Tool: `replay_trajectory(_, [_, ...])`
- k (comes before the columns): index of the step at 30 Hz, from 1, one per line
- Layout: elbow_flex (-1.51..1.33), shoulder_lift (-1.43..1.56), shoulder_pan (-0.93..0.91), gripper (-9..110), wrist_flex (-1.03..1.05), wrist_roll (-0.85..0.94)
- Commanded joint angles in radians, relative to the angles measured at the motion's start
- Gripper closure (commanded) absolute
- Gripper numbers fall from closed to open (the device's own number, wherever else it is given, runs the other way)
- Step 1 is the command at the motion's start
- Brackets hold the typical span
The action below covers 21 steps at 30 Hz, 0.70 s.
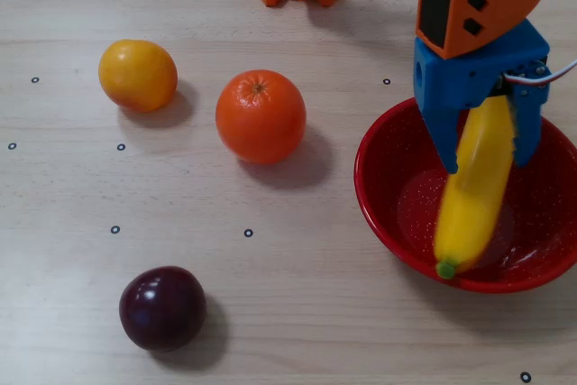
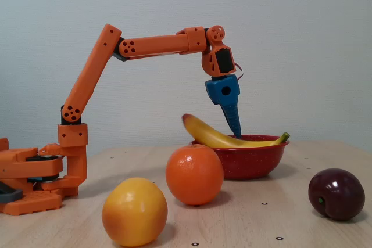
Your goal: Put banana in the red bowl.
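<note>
At right of the overhead frame we see the spread gripper (image 1: 482, 158) straddling the banana (image 1: 471, 196), a stiff, glossy, likely slippery thing best held mid-length, lying in the red bowl (image 1: 383, 209).

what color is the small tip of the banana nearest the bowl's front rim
Green, clearest in the overhead view: the banana ends in a small green tip.

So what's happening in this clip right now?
An orange robot arm has its blue gripper open over the red bowl, with the banana lying in the bowl between the fingers. In the fixed view one banana end sticks up over the rim. An orange, a yellow-orange fruit and a dark plum sit on the table.
</note>
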<state>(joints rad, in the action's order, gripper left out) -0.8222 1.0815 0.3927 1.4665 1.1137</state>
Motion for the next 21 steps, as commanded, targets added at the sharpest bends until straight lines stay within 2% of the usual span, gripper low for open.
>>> replay_trajectory(1, [0.123,0.11,-0.025,95,-0.029,-0.034])
replay_trajectory(3, [0.123,0.12,-0.026,102,-0.031,-0.046])
replay_trajectory(13, [0.098,0.233,-0.067,102,-0.029,-0.17])
replay_trajectory(21, [-0.184,0.509,-0.172,102,-0.097,-0.367])
